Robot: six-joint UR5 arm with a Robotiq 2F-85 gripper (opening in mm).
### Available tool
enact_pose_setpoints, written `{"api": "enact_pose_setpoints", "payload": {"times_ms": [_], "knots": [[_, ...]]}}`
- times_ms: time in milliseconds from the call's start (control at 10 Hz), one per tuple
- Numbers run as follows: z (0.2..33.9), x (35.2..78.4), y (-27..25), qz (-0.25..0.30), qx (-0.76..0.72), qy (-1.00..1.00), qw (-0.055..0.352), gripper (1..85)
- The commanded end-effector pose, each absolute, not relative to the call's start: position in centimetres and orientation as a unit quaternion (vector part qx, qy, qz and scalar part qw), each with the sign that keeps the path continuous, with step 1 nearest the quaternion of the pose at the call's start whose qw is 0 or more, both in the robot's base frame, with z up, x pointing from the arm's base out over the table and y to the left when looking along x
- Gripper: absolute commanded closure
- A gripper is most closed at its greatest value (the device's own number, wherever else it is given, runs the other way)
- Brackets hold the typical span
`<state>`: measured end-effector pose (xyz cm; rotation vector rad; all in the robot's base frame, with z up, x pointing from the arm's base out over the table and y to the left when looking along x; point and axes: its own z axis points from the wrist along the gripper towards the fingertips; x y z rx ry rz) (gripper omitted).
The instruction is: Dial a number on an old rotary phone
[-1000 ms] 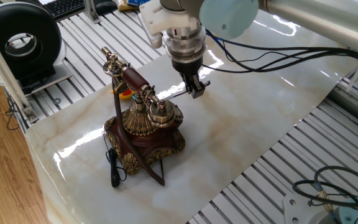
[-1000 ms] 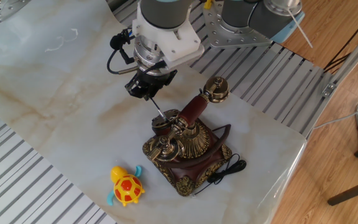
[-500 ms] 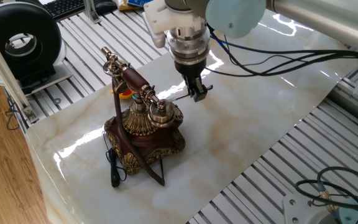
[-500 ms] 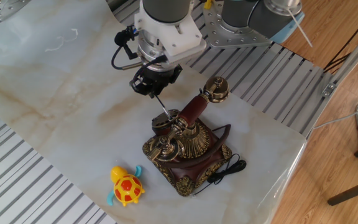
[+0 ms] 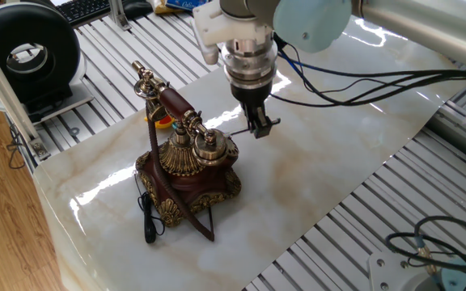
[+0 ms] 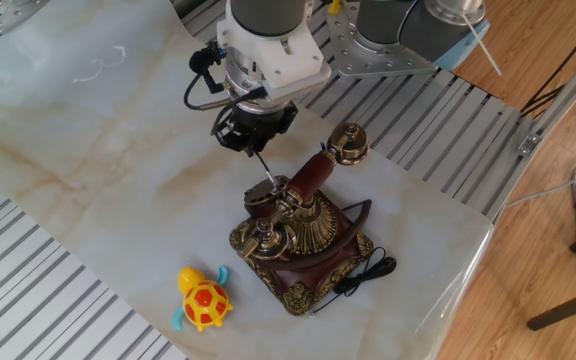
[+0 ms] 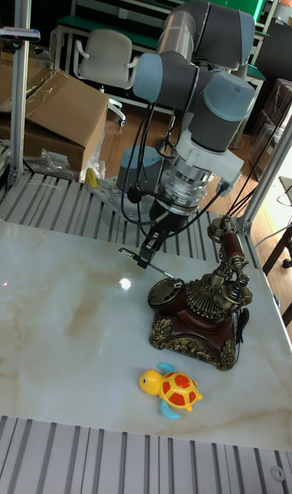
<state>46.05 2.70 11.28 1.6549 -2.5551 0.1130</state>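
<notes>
The old rotary phone [image 5: 189, 164] stands on the marble slab, dark red-brown with gold filigree. Its reddish handset [image 5: 171, 102] rests across the tall cradle. In the other fixed view the phone [image 6: 303, 236] sits right of the gripper [image 6: 246, 142]. My gripper [image 5: 259, 127] hangs just beside the phone's dial side, shut on a slim black-and-silver pen [image 5: 237, 129]. The pen [image 7: 158, 268] slants down from the gripper [image 7: 148, 255] toward the dial face of the phone [image 7: 203, 315]. Whether its tip sits in a finger hole I cannot tell.
A yellow and orange toy turtle [image 6: 203, 300] lies on the slab near the phone. A black cord [image 5: 147, 217] trails off the phone's base. A round black device [image 5: 27, 52] stands off the slab's corner. Ribbed metal table [image 6: 28, 280] surrounds the slab.
The gripper, still holding the pen, has shifted a little to the right in both fixed views. The phone and turtle have not moved.
</notes>
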Motion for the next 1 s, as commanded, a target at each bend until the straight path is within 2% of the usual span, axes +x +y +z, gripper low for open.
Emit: {"api": "enact_pose_setpoints", "payload": {"times_ms": [0, 500, 900], "knots": [[11.3, 45.2, 3.4, 0.007, 0.505, -0.862, 0.044, 84.3], [11.0, 44.0, 4.6, -0.034, 0.442, -0.895, 0.051, 84.3], [11.0, 43.3, 3.7, -0.035, 0.417, -0.907, 0.057, 84.3]]}}
